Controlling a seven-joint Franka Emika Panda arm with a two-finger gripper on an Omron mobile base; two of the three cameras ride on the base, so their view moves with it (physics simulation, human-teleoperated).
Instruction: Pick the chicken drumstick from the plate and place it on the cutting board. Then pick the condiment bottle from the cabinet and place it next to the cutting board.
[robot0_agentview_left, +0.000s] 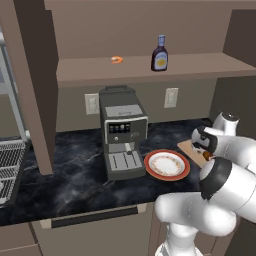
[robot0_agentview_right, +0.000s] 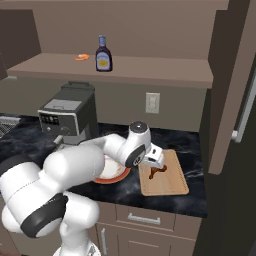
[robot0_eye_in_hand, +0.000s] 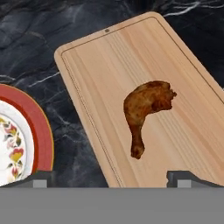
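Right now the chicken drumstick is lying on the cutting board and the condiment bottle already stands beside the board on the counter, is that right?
Not quite: the condiment bottle is on the cabinet shelf, as the right base view shows. The chicken drumstick does lie on the cutting board.

- I see a grey coffee machine (robot0_agentview_left: 121, 131) standing upright on the counter, back against the wall.
- Counter (robot0_agentview_left: 75, 175) is black marble with white veins.
- Small orange ring-shaped item (robot0_agentview_left: 117, 60) lies on the shelf, well to one side.
- Two white wall outlets (robot0_agentview_left: 171, 97) behind the machine, one on each side of it in my left base view.
- Metal rack (robot0_agentview_left: 9, 165) at the counter's far left edge.
- Drawer with a metal handle (robot0_agentview_right: 144, 219) under the counter.
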